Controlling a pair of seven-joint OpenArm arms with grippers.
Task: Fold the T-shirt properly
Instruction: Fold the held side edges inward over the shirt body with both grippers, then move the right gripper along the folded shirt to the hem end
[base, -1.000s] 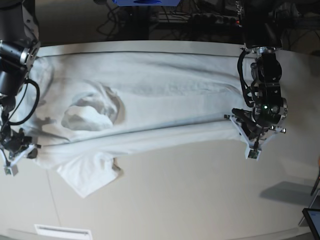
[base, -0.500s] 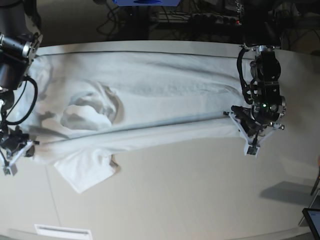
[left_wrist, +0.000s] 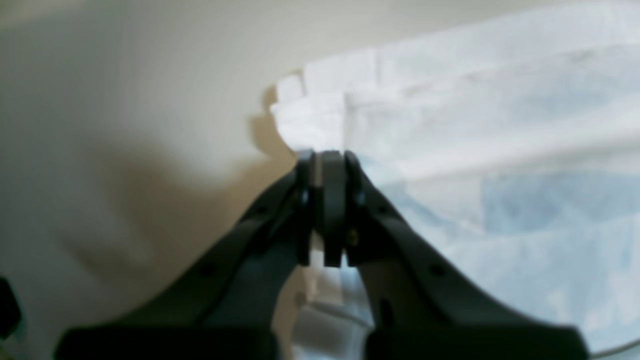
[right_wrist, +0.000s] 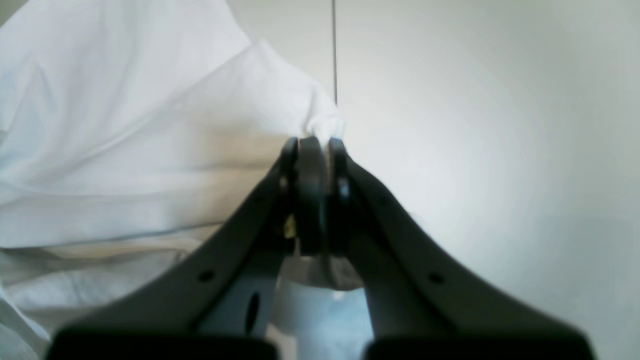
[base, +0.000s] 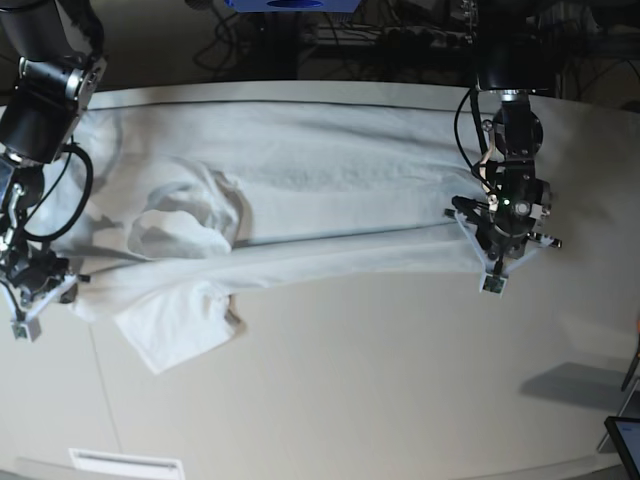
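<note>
The white T-shirt (base: 330, 180) lies stretched from left to right across the table, with its front long edge folded over. One sleeve (base: 175, 335) sticks out toward the front left. My left gripper (base: 478, 240) is at the shirt's right end. In the left wrist view it (left_wrist: 325, 155) is shut on a pinch of the shirt's (left_wrist: 475, 150) hem. My right gripper (base: 50, 290) is at the left end. The right wrist view shows it (right_wrist: 315, 142) shut on a bunched corner of the shirt (right_wrist: 125, 125).
The pale tabletop (base: 380, 380) runs bare in front of the shirt. Dark cables and equipment (base: 400, 40) line the far edge. A dark tablet corner (base: 625, 440) shows at the front right, and a white label (base: 125, 463) at the front left.
Both grippers moved toward the table's far side, still holding the shirt's ends. The folded front edge followed them, and the sleeve at the front left shifted with it.
</note>
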